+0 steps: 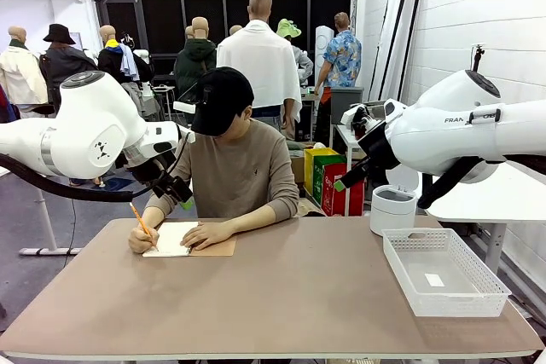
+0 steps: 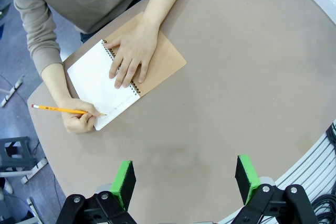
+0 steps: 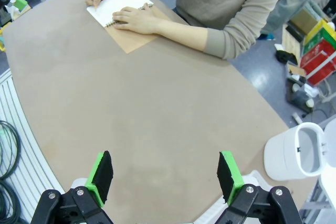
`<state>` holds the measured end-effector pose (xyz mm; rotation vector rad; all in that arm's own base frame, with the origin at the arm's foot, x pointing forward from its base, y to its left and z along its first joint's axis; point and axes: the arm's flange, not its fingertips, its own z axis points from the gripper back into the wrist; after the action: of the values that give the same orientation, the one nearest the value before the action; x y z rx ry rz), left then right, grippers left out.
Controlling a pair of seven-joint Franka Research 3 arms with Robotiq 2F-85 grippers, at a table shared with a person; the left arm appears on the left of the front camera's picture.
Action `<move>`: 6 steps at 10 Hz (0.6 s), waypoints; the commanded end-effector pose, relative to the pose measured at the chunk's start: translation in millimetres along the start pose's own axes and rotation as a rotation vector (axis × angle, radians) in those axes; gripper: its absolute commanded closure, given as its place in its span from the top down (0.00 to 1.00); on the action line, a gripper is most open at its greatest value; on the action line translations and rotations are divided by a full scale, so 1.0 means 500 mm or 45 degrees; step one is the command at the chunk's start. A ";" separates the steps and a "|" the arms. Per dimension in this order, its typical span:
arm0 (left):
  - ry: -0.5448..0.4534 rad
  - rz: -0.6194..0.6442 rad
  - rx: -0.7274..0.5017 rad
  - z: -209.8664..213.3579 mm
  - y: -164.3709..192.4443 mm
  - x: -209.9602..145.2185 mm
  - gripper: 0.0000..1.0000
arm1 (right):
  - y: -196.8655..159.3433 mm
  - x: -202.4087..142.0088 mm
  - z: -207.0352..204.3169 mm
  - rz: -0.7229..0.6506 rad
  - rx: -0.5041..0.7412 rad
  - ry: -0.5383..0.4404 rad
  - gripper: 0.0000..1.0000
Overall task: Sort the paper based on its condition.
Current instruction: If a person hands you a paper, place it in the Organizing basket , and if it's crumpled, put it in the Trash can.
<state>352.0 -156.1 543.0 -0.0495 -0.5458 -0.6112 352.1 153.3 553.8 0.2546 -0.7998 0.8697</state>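
Far left of the desk (image 1: 281,296), front view: a person writes with a yellow pencil (image 2: 58,110) on the paper (image 2: 97,80), which is the top white page of a spiral notebook (image 1: 183,240). Its brown cardboard cover (image 2: 165,59) lies folded out flat beside the page.
Paper, hold-downs: the page is bound on the wire coil. The person's flat hand (image 2: 131,56) lies across the coil, and the pencil hand (image 2: 79,120) rests at the page's lower corner.
Left pincer (image 2: 185,169): spread wide and empty above bare desk. The notebook is well apart from it, toward the upper left of its wrist view.
Right pincer (image 3: 164,166): spread wide and empty above the bare middle of the desk. The notebook sits at the upper left of its wrist view.
White basket (image 1: 456,305): at the lower right of the front view, with a small white slip (image 1: 433,280) on its floor. I cannot tell what the slip is.
White bin (image 1: 392,209): just behind the basket, lid hole facing up.
Handling, as judged: a single sheet will be very light, thin and limp. It will slide easily on the smooth desk and will crease or tear if squeezed hard.
Where to grip, as judged: pinch a free edge or corner, best where it is lifted or held out clear of the desk. Lying flat, it gives the fingers little to get under.
Step, as judged: nothing is free to take yet, so both arms wait.
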 end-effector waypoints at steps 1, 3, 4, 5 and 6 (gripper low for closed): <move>0.000 -0.009 0.012 0.002 0.003 -0.001 1.00 | -0.001 0.000 0.000 -0.002 0.004 0.002 1.00; 0.000 -0.009 0.012 0.002 0.003 -0.001 1.00 | -0.001 0.000 0.000 -0.002 0.004 0.002 1.00; 0.000 -0.009 0.012 0.002 0.003 -0.001 1.00 | -0.001 0.000 0.000 -0.002 0.004 0.002 1.00; 0.000 -0.009 0.012 0.002 0.003 -0.001 1.00 | -0.001 0.000 0.000 -0.002 0.004 0.002 1.00; 0.000 -0.009 0.012 0.002 0.003 -0.001 1.00 | -0.001 0.000 0.000 -0.002 0.004 0.002 1.00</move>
<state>352.0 -156.1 543.0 -0.0495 -0.5458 -0.6112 352.1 153.3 553.8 0.2546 -0.7998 0.8697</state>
